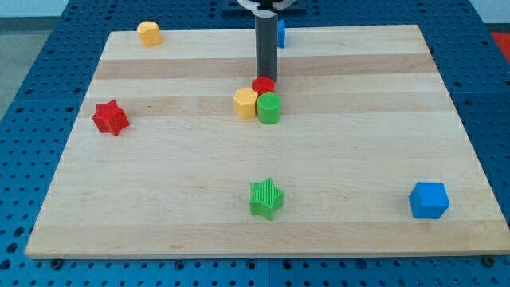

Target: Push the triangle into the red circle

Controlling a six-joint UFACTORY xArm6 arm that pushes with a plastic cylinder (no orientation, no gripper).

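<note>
Green star (266, 198) nearest — my tip (264, 77) meets red circle (264, 85).

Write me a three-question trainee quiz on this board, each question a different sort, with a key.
1. True or false: my tip sits just on the top side of the red circle.
2. Which block lies nearest the view's bottom right corner? A) green star B) blue cube C) red star
3. Fill in: the green cylinder has the yellow block touching it on the view's ____ side.

Key: 1 true; 2 B; 3 left.
</note>
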